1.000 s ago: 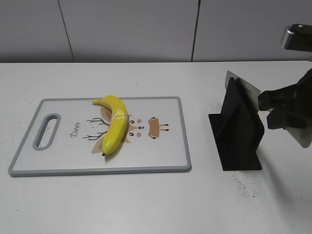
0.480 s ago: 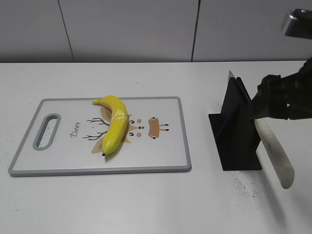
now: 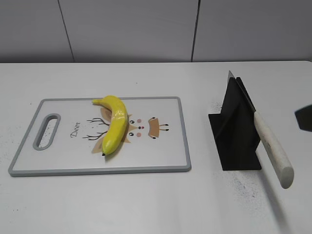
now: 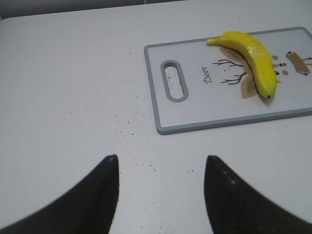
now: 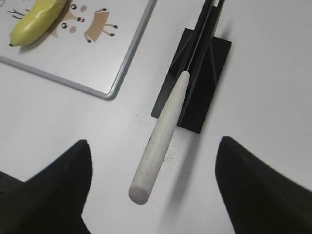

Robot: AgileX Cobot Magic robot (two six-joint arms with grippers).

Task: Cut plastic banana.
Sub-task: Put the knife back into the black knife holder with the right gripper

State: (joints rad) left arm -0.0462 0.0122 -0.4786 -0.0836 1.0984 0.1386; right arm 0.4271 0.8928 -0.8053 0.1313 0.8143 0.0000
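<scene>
A white table [image 3: 146, 200] stands before a grey panelled wall [image 3: 131, 29], its top speckled with small dark crumbs.

The left fingers [image 4: 161, 195] are spread wide apart and hold nothing; they hover over bare table, well apart from the cutting board [image 4: 195, 119] ahead of them. The right fingers [image 5: 153, 195] are likewise spread wide and empty, with the pale knife handle [image 5: 158, 141] showing in the gap between them; neither finger touches it in the wrist view. In the exterior view only a dark corner of the right arm shows at the right edge.

The knife [image 3: 270, 144] sits in a black stand [image 3: 236, 131], its blade in the slot and its handle sloping out and down toward the near right.

Left of the stand lies the board, white with a grey rim, a handle slot at its left end and a deer drawing with the word "Deer". The plastic banana [image 3: 114, 124] lies on the board near its middle, over the drawing, its dark tip pointing to the near edge.
</scene>
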